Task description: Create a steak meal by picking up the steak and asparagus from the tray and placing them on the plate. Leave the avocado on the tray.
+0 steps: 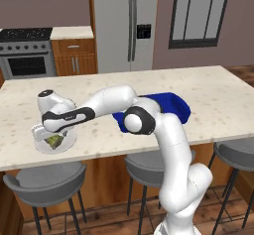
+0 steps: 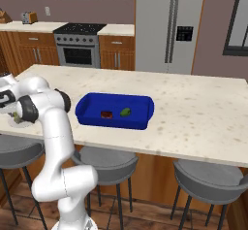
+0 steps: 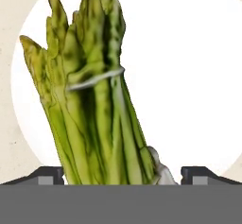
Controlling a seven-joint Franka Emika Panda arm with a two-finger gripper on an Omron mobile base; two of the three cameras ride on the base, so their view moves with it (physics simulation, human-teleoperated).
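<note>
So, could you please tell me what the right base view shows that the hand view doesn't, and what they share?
The right base view alone shows the bright blue rectangular tray holding the dark red-brown steak chunk and the round light green avocado. The hand view alone shows the band around the yellow-green asparagus bundle, with the gripper at its base. Both show the round pale plate on the speckled counter.

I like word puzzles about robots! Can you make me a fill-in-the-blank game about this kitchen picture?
1. The bundle of yellow-green asparagus stalks is over the round white ____.
2. The dark red-brown steak chunk lies in the ____ rectangular tray.
3. The smooth green avocado ball sits ____ the steak in that tray.
4. The robot's claw is at the plate, while the tray holds ____ foods.

Missing words: plate; blue; beside; two
</note>
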